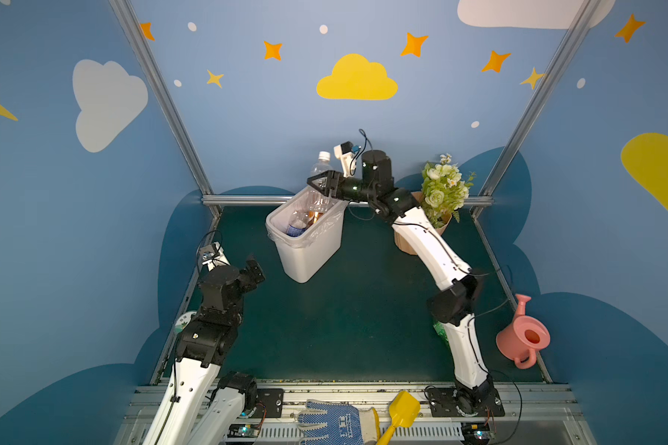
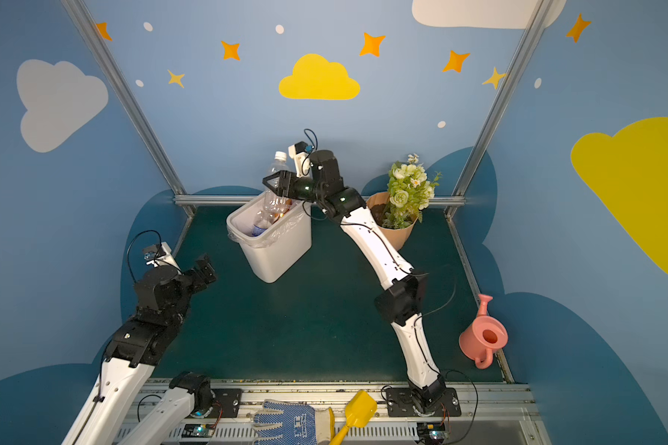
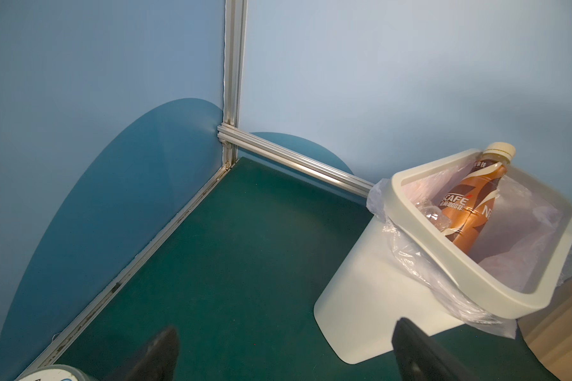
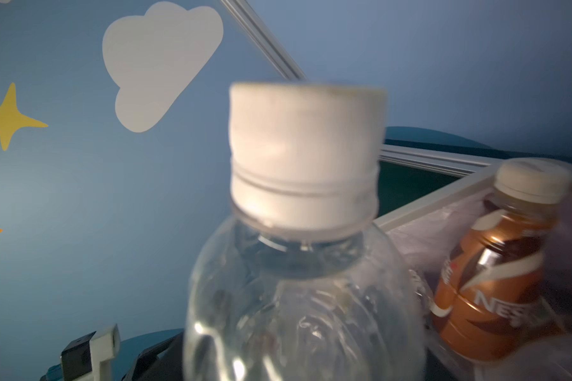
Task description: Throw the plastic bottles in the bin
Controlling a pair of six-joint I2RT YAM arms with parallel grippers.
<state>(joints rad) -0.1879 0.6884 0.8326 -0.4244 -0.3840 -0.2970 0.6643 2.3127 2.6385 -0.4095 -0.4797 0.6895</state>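
1. Filling the right wrist view, a clear bottle [image 4: 298,297] with a white cap [image 4: 304,155] stands upright between the jaws of the right end effector [image 1: 319,181], its base down inside the bin [image 1: 309,258], so letting go should simply drop it in.
2. Whether the jaws pinch it or stand just off it I cannot tell; the cap looks blurred.
3. A brown-labelled bottle [image 3: 469,211] leans inside against the liner [image 3: 403,250].
4. Left end effector [image 3: 284,330] hangs spread wide and empty above the worktop [image 1: 344,316], well apart from the bin, leaving the drop unobstructed.
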